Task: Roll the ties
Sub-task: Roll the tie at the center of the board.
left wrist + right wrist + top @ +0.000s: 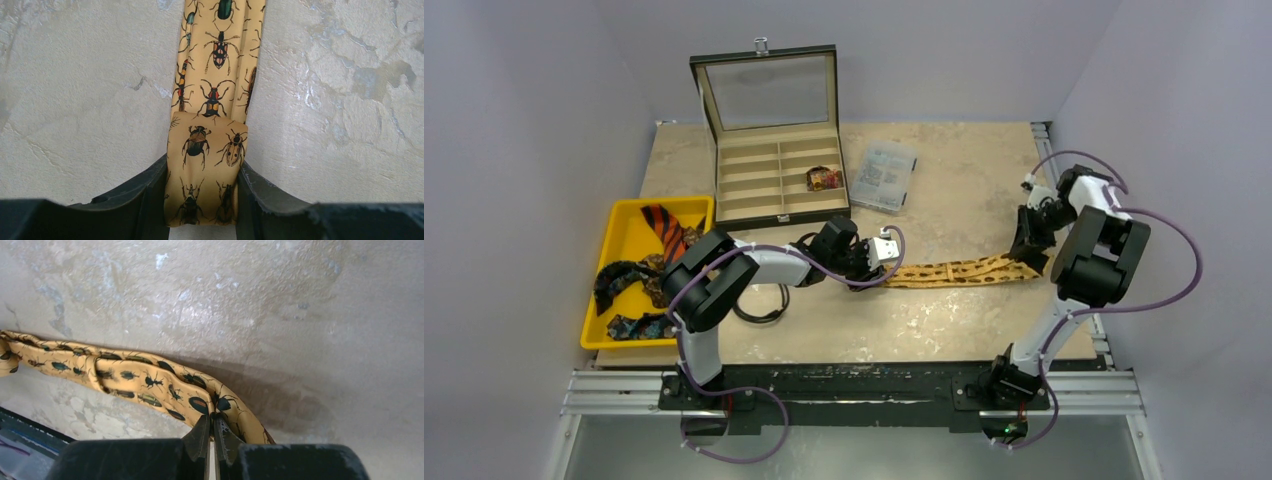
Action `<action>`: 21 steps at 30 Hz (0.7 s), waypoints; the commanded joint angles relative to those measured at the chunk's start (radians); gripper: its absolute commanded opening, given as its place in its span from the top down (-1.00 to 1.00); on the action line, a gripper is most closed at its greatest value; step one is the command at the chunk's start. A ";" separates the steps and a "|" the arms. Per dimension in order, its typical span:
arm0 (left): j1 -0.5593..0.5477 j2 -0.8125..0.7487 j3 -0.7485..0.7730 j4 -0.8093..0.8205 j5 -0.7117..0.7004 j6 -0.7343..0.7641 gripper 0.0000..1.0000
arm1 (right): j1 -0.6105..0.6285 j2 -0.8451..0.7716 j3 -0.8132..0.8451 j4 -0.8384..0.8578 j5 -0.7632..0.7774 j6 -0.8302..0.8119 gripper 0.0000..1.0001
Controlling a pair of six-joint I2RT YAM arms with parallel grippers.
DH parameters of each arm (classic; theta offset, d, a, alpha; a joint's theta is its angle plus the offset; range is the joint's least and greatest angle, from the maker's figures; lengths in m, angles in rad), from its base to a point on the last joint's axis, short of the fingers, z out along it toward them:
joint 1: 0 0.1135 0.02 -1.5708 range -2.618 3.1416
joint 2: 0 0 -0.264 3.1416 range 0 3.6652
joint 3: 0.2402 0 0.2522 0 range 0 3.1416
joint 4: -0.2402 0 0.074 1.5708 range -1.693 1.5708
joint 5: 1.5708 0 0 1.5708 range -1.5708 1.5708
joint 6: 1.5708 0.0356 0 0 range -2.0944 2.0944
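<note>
Top external view: a tan-gold tie [954, 271] printed with beetles lies stretched across the table [964, 180], running left to right between my 2 claws. My left claw [886, 252] is at its left end and my right claw [1027, 245] at its right end, close to the table's right edge.

Left wrist view: my left claw [202, 200] is closed on the folded-over end [207, 145], with 1 finger against each side edge. The rest of the tie runs straight away from me.

Right wrist view: my right claw [214, 432] has its jaws pressed together, pinching the tie where the cloth humps up off the table.

I judge the tie light, soft and limp, likely slick. It will sag and twist without tension, and a roll would loosen if released. The best hold is across the full width at the folded end, with the far end kept taut. My right pinch takes little cloth and could slip.

Bare table lies on both sides of the tie. A wooden box [744, 180] holding 1 rolled tie [825, 178] and a clear plastic box [884, 175] sit beyond it. A black cable loop [764, 305] lies near my left arm. A yellow tray [624, 235] with an orange striped tie [664, 228] and dark ties [619, 275] sits well apart at the left.
</note>
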 commanded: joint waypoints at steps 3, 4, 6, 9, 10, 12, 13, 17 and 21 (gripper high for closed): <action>0.003 0.065 -0.038 -0.160 -0.117 0.017 0.64 | -0.016 -0.090 -0.001 -0.042 0.067 -0.031 1.00; 0.003 0.065 -0.038 -0.160 -0.117 0.017 0.64 | -0.017 -0.087 -0.006 -0.029 0.072 -0.026 1.00; 0.003 0.065 -0.037 -0.160 -0.118 0.015 0.64 | -0.017 -0.081 -0.008 -0.018 0.062 -0.017 0.81; 0.003 0.066 -0.034 -0.158 -0.117 0.010 0.64 | -0.017 -0.057 0.002 -0.003 0.050 0.002 0.89; 0.003 0.068 -0.032 -0.158 -0.117 0.010 0.64 | -0.017 -0.048 0.009 0.001 0.048 0.007 1.00; 0.003 0.069 -0.031 -0.158 -0.118 0.008 0.64 | -0.017 -0.035 0.020 -0.001 0.041 0.012 1.00; 0.003 0.068 -0.032 -0.157 -0.120 0.008 0.64 | -0.017 -0.035 0.024 -0.003 0.040 0.010 1.00; 0.003 0.068 -0.032 -0.154 -0.124 0.005 0.64 | -0.017 -0.047 0.014 -0.017 0.050 -0.003 1.00; 0.003 0.066 -0.031 -0.157 -0.123 0.003 0.64 | -0.017 -0.062 -0.041 -0.003 0.106 -0.015 1.00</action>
